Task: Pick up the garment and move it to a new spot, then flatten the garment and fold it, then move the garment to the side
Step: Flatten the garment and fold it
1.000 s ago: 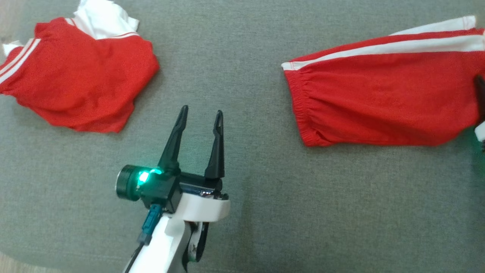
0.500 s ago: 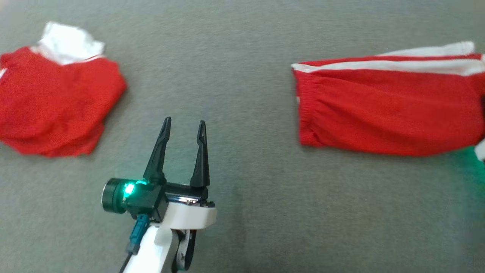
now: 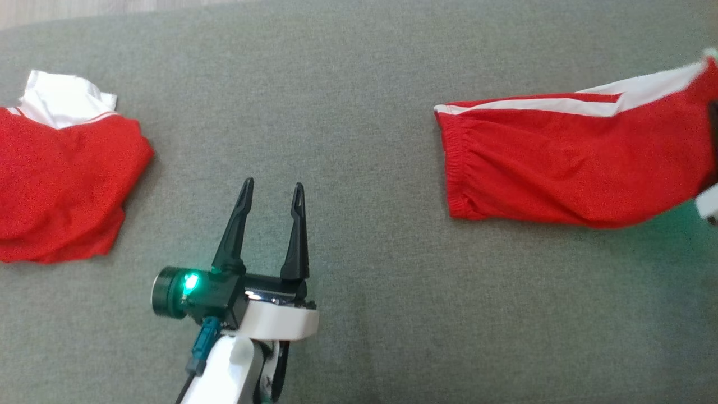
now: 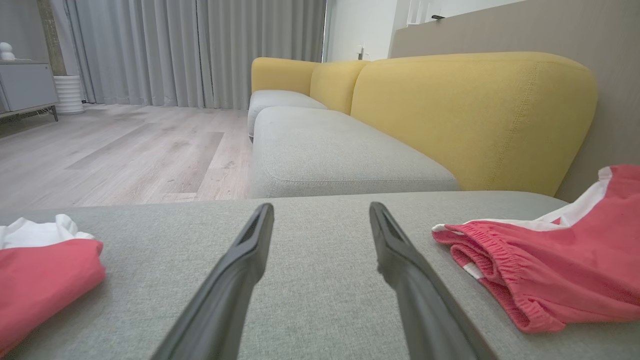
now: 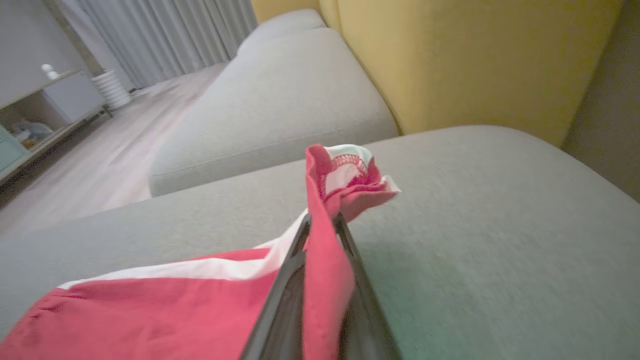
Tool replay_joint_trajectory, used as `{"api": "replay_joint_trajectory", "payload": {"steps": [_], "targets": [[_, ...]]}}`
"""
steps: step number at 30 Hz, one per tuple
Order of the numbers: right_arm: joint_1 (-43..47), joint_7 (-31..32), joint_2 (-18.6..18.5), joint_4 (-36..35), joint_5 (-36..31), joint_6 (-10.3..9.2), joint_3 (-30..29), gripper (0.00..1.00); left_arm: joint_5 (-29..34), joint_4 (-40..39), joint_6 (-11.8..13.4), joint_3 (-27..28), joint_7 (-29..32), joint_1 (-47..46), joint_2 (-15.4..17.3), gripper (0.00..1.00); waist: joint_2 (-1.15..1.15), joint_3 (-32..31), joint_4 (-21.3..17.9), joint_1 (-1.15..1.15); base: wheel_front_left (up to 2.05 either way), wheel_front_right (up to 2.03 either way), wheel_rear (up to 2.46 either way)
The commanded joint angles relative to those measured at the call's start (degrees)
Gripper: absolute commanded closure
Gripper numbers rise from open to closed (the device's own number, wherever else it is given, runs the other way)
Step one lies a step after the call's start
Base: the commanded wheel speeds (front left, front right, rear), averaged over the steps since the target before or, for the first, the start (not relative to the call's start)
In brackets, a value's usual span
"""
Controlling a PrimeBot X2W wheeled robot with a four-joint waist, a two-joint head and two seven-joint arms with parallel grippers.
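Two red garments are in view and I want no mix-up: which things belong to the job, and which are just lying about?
In the job:
- shorts, clamped by the right gripper
- left gripper, open and empty
- cushion they lie on

Lying about, probably:
- crumpled garment at the left, untouched
- sofa
- curtains

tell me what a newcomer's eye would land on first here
The bright red shorts with white side stripes stand out at the right of the grey fabric cushion, one end pinched up in the right gripper. Next comes a crumpled red and white garment at the far left, with the open left gripper between the two.
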Motion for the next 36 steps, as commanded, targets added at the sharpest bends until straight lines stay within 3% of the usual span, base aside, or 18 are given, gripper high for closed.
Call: {"api": "replay_joint_trajectory", "payload": {"steps": [1,8,15,16,17,22,31,36], "targets": [[-0.32,-0.74,-1.56,-1.94,-1.3,-0.04,-0.46,1.0,-0.26,-1.4,-0.1,1.7,-0.29,0.3,-0.07,0.0,0.0,-0.4,0.16,0.0,0.0,0.0,0.0],[1.68,-0.8,4.16,-13.99,-13.73,-0.04,-4.42,1.0,-0.82,-0.86,-0.27,2.1,-0.29,1.42,-0.07,0.0,0.0,-2.1,1.2,0.0,0.0,0.0,0.0],[7.14,0.84,15.53,-19.06,-24.06,-0.04,-2.29,1.0,-1.36,-1.32,0.2,1.91,-0.29,2.25,-0.07,0.0,0.0,-2.74,2.79,0.0,0.0,0.0,0.0],[8.05,1.12,17.2,-18.59,-25.77,-0.04,-2.14,0.57,-1.45,-1.39,0.18,1.9,-0.29,2.32,-0.07,0.0,0.0,-2.74,3.0,0.0,0.0,0.0,0.0],[9.05,1.09,19.02,-18.12,-27.29,-0.04,-2.25,0.0,-1.51,-1.43,0.12,1.8,-0.29,2.35,-0.07,0.0,0.0,-2.78,3.36,0.0,0.0,0.0,0.0],[14.95,-0.38,26.01,-19.94,-32.07,-0.04,-5.9,0.0,-1.81,-1.89,0.36,1.92,-0.29,3.02,-0.07,0.0,0.0,-3.98,4.42,0.0,0.0,0.0,0.0],[30.14,-0.8,28.3,-29.07,-45.11,-0.04,-22.64,0.0,-1.17,-2.93,0.89,4.05,-0.29,9.26,-0.07,0.0,0.0,-11.3,3.33,0.0,0.0,0.0,0.0],[37.64,-0.81,30.99,-32.38,-48.01,-0.04,-30.49,0.0,0.83,-3.81,0.75,5.43,-0.29,14.14,-0.07,0.0,0.0,-15.08,2.57,0.0,0.0,0.0,0.0]]}}
